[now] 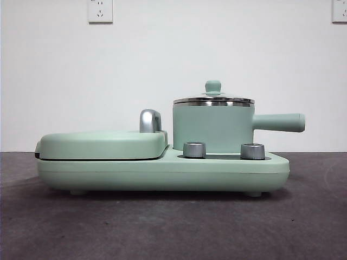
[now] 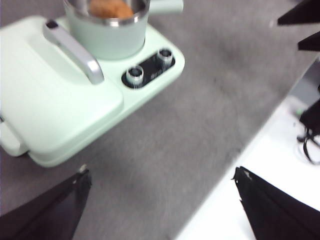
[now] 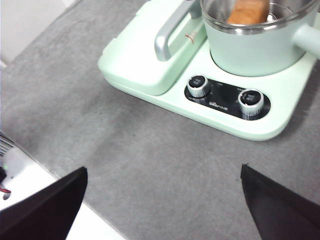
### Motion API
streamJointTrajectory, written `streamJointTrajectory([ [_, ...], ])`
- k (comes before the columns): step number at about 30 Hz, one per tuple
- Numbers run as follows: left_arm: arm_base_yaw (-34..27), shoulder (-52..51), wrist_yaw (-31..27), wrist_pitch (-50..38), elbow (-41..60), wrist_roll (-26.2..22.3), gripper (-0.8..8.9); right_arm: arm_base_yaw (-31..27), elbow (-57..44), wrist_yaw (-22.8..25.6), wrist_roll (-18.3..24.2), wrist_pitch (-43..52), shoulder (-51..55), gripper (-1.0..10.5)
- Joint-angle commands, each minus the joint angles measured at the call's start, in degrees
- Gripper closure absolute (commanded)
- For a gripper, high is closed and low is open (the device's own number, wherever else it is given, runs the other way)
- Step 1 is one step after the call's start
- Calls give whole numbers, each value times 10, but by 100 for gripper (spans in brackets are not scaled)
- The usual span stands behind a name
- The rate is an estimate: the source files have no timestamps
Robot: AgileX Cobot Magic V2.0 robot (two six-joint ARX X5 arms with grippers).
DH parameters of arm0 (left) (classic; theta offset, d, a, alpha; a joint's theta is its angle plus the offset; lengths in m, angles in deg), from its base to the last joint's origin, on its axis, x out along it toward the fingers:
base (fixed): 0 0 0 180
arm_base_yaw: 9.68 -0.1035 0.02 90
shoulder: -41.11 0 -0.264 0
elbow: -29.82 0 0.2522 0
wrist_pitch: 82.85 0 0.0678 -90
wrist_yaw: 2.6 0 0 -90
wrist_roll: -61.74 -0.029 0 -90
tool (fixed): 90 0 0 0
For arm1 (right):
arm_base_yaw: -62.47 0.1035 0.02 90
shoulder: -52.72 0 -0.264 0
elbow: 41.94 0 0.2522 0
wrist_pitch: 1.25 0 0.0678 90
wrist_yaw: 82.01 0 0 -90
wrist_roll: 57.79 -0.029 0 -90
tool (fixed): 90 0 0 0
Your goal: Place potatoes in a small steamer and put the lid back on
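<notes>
The potato (image 3: 248, 11) is seen inside the small steamer (image 1: 212, 130), orange-brown against the steel rim in both wrist views. In the front view the lid (image 1: 213, 99) is seated level on the steamer's rim, its green knob standing on top; in the wrist views, through the clear glass, the potato is still made out from above. So both steps are judged done: potato in, lid on. Nothing appears left but for the arms to be kept clear.

The steamer is found on the base unit (image 1: 162, 172), behind the two chrome dials (image 1: 194, 149), with the griddle cover (image 1: 103, 143) and its chrome handle (image 1: 150, 120) just beside it.

The left gripper (image 2: 160, 210) is held well back from the steamer, above the grey mat (image 1: 162, 227), jaws spread wide, nothing gripped, nothing touched. The right gripper (image 3: 165, 207) is likewise held off in front of the dials, jaws set wide apart and empty. Neither gripper is caught by the front view.
</notes>
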Motion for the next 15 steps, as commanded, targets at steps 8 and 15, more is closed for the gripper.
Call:
streamJointTrajectory([
  [8, 3, -110, 1, -36, 114, 30, 665, 6, 4, -6, 5, 18, -2, 550],
  [15, 3, -105, 1, -46, 122, 37, 798, 6, 4, 5, 5, 23, -2, 928],
])
